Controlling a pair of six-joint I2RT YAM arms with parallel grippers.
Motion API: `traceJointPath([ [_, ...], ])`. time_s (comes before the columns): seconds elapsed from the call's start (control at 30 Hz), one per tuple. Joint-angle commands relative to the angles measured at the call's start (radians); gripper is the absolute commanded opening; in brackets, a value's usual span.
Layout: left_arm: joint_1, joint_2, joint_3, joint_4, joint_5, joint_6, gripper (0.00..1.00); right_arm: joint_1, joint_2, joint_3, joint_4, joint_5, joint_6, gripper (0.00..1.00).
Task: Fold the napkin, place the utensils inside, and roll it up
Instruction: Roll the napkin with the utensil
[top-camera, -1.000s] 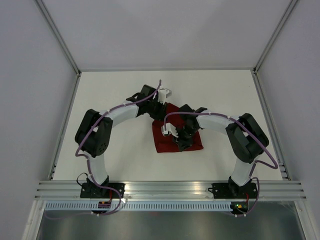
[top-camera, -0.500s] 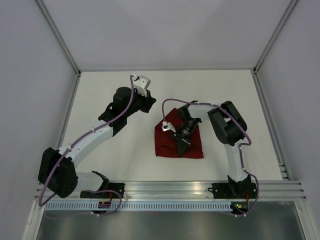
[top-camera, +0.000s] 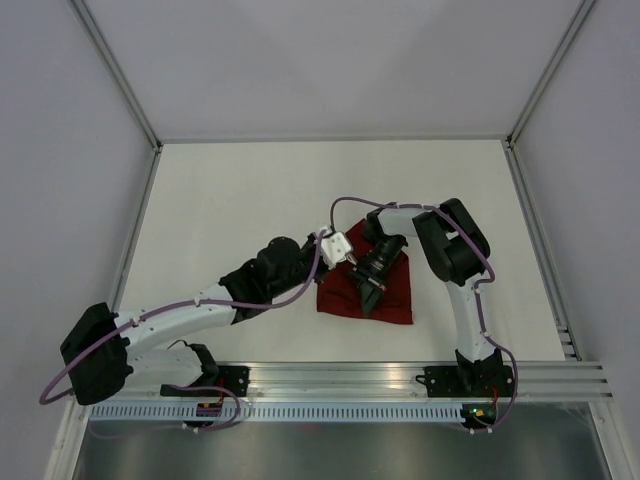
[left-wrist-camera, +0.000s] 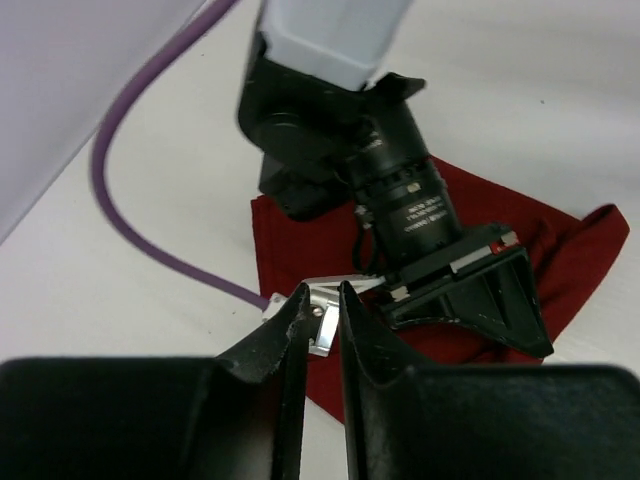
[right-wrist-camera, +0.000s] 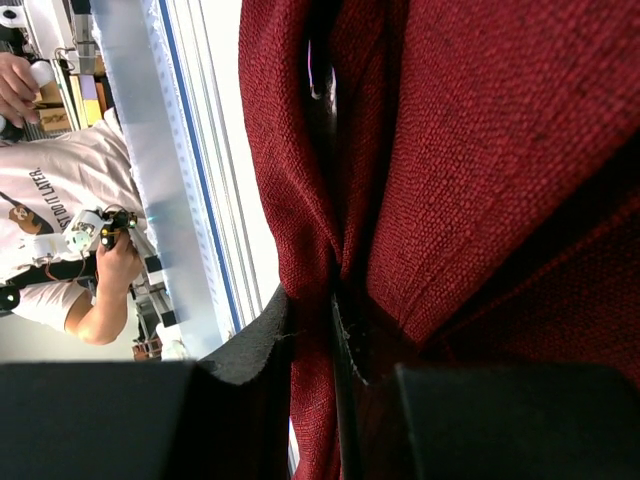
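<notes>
One napkin (top-camera: 398, 298), dark red and folded, was seen lying on the white worktop (top-camera: 230, 190) right of centre, nearer the arm bases than the far edge. A fold of its cloth was pinched between the clenched fingers of the right gripper (right-wrist-camera: 312, 310), which was set low at the napkin's near edge. The left gripper (left-wrist-camera: 322, 300) was held near the napkin's left edge, its fingers drawn almost together with only a slim gap and nothing gripped between them

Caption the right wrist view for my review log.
Right gripper closed on a bunched fold of the maroon napkin.
</notes>
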Motion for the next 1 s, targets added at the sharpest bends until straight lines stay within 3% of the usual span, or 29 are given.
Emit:
traceJointPath([
  [0.0,-0.102,0.053,-0.011,0.031,-0.088,0.163,0.24,-0.006,0.067,-0.037,0.167,0.227,-0.055,0.14],
  [0.27,-0.292,0.193,-0.040,0.006,-0.162,0.233,0.28,-0.011,0.067,-0.037,0.171,0.223,-0.046,0.14],
  [0.47,-0.363,0.294,-0.080,0.058,-0.170,0.226,0.30,-0.012,0.069,-0.037,0.175,0.224,-0.044,0.14],
  [0.97,-0.386,0.449,-0.082,0.189,-0.194,0.287,0.44,-0.014,0.070,-0.040,0.175,0.228,-0.043,0.14],
])
